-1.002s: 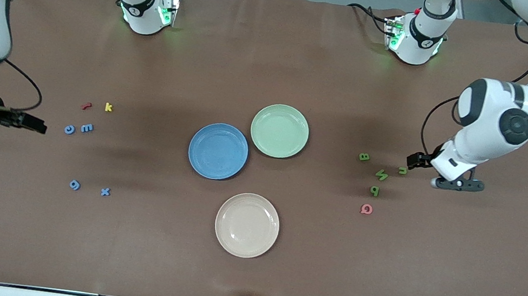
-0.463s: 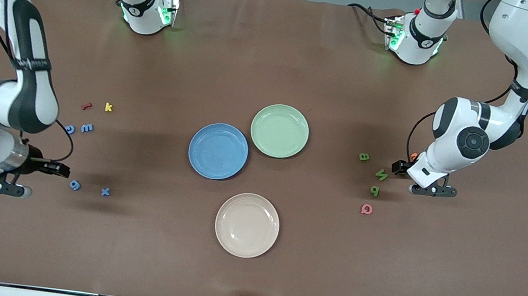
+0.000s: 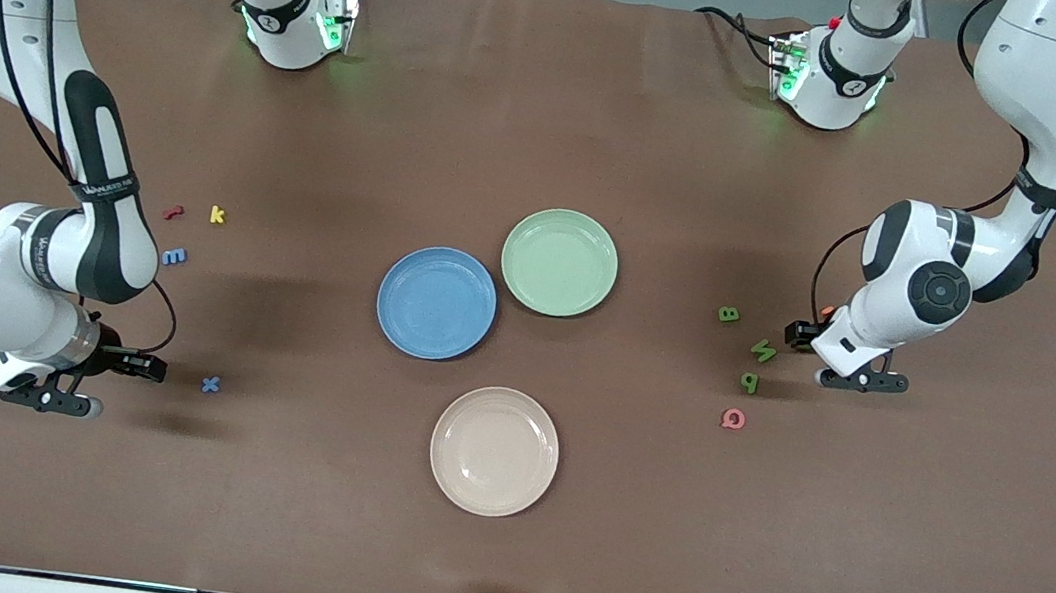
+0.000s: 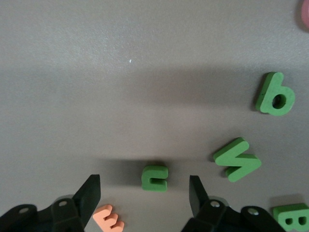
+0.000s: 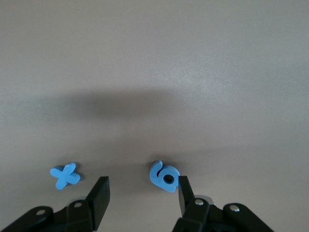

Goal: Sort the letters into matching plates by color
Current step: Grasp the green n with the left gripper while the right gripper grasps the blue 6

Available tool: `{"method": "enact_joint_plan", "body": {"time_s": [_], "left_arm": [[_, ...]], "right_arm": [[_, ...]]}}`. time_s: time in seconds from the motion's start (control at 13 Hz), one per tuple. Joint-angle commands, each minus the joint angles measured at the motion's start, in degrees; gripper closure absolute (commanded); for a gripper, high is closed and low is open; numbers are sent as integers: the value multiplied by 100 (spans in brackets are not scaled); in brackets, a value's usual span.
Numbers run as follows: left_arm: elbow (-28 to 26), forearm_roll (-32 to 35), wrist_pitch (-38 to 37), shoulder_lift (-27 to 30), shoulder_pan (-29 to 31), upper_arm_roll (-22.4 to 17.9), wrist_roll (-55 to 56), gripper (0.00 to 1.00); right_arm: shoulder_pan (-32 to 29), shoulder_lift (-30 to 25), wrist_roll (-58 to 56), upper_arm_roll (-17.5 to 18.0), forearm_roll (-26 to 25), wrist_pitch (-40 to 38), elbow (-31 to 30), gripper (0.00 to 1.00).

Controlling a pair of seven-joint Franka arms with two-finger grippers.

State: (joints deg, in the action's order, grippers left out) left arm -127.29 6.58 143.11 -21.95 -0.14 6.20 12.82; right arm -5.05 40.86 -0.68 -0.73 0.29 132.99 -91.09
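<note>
Brown matte desk (image 3: 496,555) carries everything, arm bases along its edge farthest from the front camera. Mid-desk: round matte blue plate (image 3: 437,302) close beside round light green plate (image 3: 559,262), both bare; cream-beige plate (image 3: 494,451) nearer the camera.

Left claw (image 4: 144,191) is low at the left arm's end, spread wide. Left wrist view shows a small chunky green foam letter "u" (image 4: 154,177) sitting between the fingers, touching neither; the front view hides that letter under the wrist. Near that claw: green zigzag letter (image 3: 763,350), green "b"-shaped letter (image 3: 750,382), green letter B (image 3: 729,314). An orange letter (image 4: 109,218) lies just beside one finger. Pink round letter (image 3: 733,418) is farther off.

Right claw (image 5: 140,195) is low at the right arm's end, also spread. Right wrist view shows a blue "6"-shaped letter (image 5: 165,176) between the fingers, touching or almost touching one finger (image 5: 185,194); cannot tell which. Front view hides this letter too. Blue letter x (image 3: 211,385) lies just outside that claw. Blue letter m (image 3: 174,256), red letter (image 3: 173,213) and yellow letter k (image 3: 217,214) are well apart from it.
</note>
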Motion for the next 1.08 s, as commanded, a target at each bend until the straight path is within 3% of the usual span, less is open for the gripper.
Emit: {"method": "enact_joint_plan", "body": {"time_s": [0.0, 0.31, 0.69, 0.77, 0.85, 1.0], "left_arm": [[-129, 133, 340, -107, 23, 22, 107, 19], [-173, 133, 507, -230, 31, 13, 98, 32], [-182, 125, 534, -240, 32, 13, 98, 59], [-182, 125, 534, -240, 32, 13, 98, 64], [-182, 125, 525, -240, 32, 13, 98, 68], [-182, 133, 525, -240, 32, 13, 98, 75]], "right_arm": [[-66, 176, -55, 37, -204, 113, 109, 34], [-154, 352, -55, 37, -284, 341, 109, 34], [-154, 466, -37, 37, -266, 368, 109, 34], [-154, 475, -46, 37, -266, 368, 109, 38], [-154, 475, -46, 37, -266, 351, 109, 49], [-163, 475, -55, 37, -266, 325, 109, 82]]}}
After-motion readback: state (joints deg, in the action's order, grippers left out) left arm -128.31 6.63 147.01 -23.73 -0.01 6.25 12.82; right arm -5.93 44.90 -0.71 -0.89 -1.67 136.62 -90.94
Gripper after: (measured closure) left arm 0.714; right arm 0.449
